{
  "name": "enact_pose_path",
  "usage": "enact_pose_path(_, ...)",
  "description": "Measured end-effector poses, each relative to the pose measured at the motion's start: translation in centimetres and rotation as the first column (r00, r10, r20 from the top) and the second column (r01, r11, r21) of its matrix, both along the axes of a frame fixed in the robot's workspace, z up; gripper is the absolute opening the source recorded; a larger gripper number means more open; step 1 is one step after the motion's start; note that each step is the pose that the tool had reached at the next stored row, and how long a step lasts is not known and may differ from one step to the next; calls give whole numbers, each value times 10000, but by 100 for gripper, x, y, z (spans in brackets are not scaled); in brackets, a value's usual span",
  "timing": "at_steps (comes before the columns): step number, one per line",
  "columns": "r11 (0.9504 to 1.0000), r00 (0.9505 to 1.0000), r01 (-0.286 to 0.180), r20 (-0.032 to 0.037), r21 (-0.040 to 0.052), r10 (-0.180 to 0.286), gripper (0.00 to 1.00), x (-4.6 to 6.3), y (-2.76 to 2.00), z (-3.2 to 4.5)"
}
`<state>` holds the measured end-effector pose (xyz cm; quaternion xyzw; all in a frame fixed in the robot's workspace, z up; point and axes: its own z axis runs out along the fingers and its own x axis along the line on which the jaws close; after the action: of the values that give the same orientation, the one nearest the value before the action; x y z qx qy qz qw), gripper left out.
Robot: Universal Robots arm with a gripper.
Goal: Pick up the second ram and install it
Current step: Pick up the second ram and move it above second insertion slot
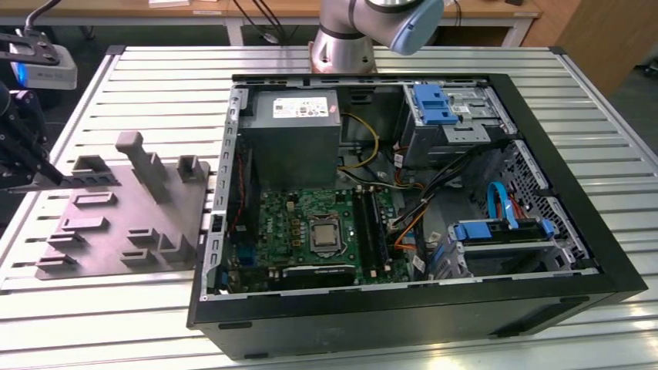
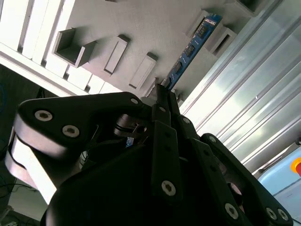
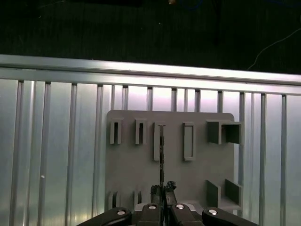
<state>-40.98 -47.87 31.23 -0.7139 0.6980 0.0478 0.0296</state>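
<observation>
Gripper (image 3: 162, 190) is up above the grey fixture (image 3: 127, 165), on the worktop (image 1: 134, 92) left of the open computer case (image 1: 575, 231) — jaws drawn narrow, pinching the second ram (image 2: 190, 47) by one end, as far as both wrist views tell. The stick runs on edge above the fixture, clear of the slots. My read: light, stiff, thin, fragile — hold the flat faces, off the contacts, and keep it straight.
</observation>
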Motion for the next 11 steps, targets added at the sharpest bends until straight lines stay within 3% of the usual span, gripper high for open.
enact_pose_path(11, 9999, 10000, 0, 0, 118, 0, 14, 0, 0, 109)
